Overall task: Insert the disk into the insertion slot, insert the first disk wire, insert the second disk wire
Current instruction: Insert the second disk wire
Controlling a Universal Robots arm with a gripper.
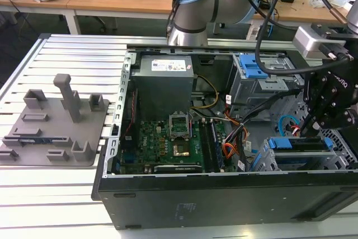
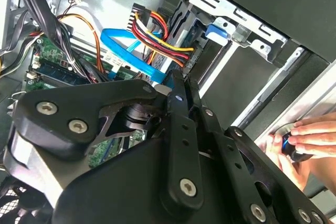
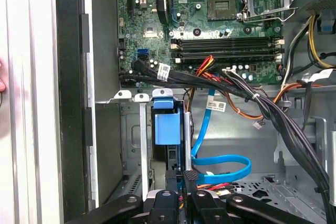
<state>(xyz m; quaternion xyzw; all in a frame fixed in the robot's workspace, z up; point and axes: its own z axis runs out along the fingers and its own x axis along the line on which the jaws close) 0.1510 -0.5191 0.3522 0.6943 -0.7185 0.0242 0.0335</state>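
Note:
The disk (image 1: 296,144), framed in its blue carrier (image 3: 167,127), sits inside the grey perforated insertion slot (image 1: 335,158) at the case's corner on the exterior view's right. My gripper (image 1: 309,131) hangs just above the disk's end. In both wrist views its fingers (image 3: 190,182) are pressed together on the black plug at the end of a blue flat wire (image 3: 223,163). That wire loops back toward the motherboard (image 3: 210,35). A red, yellow and black wire bundle (image 2: 157,38) runs to the disk's end beside the gripper (image 2: 176,80).
A thick black cable bundle (image 3: 252,95) crosses above the cage. A person's hands hold a small dark object beyond the case wall. A taller bay with a blue latch (image 1: 254,68) stands behind. A grey fixture block (image 1: 56,118) lies on the table on the exterior view's left.

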